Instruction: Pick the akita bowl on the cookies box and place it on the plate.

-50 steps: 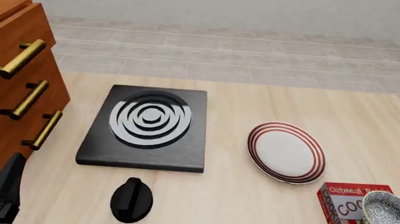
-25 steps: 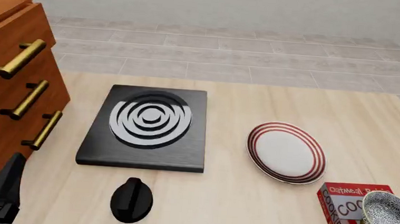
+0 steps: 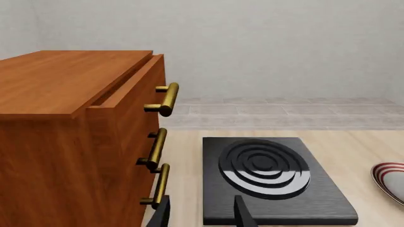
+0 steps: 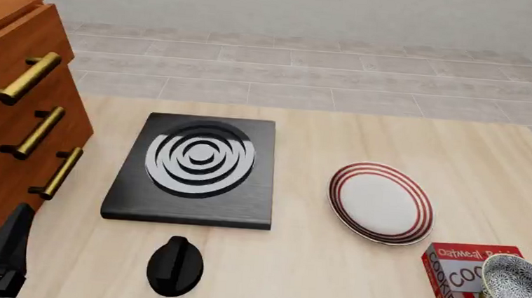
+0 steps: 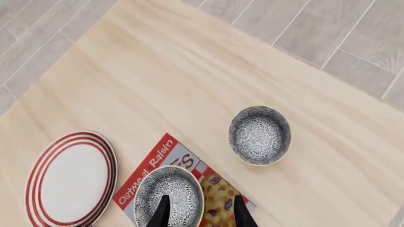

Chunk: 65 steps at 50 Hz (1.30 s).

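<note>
Your right claw (image 5: 198, 213) hangs above the akita bowl (image 5: 168, 196), fingers apart, holding nothing. That bowl, speckled inside, sits on the red cookies box (image 5: 189, 189). Beside the box lies the plate (image 5: 71, 179), white with red rings. A second speckled bowl (image 5: 259, 135) stands on the pale wood tabletop (image 5: 189, 71). Your left claw (image 3: 202, 215) is open before the black stove (image 3: 271, 179).

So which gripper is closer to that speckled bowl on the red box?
Right. The right gripper hovers over the akita bowl on the cookies box; the left gripper sits by the stove.
</note>
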Available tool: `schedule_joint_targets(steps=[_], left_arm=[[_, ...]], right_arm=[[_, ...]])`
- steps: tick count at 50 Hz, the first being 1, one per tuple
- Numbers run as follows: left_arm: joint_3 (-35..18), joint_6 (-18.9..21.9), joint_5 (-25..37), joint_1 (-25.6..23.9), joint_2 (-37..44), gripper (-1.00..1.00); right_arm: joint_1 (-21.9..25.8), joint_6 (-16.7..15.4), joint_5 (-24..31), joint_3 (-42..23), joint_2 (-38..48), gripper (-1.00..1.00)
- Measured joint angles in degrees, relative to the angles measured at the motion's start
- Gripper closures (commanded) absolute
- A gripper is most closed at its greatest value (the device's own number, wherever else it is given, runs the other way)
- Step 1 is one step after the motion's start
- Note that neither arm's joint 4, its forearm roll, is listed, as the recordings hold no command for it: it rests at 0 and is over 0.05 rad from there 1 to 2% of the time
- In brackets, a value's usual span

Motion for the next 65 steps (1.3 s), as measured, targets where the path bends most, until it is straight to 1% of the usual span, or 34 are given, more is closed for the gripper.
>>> schedule_joint_targets(steps=[32,65], left_arm=[[0.0,0.0,0.0,0.0,0.0,-1.0],[0.0,0.0,0.0,0.0,0.0,-1.0]], right_arm=[[1.25,1.88,-6.44,5.32,4.2,-1.0],[1.87,2.34,-11.46,7.92,8.46,-1.0]])
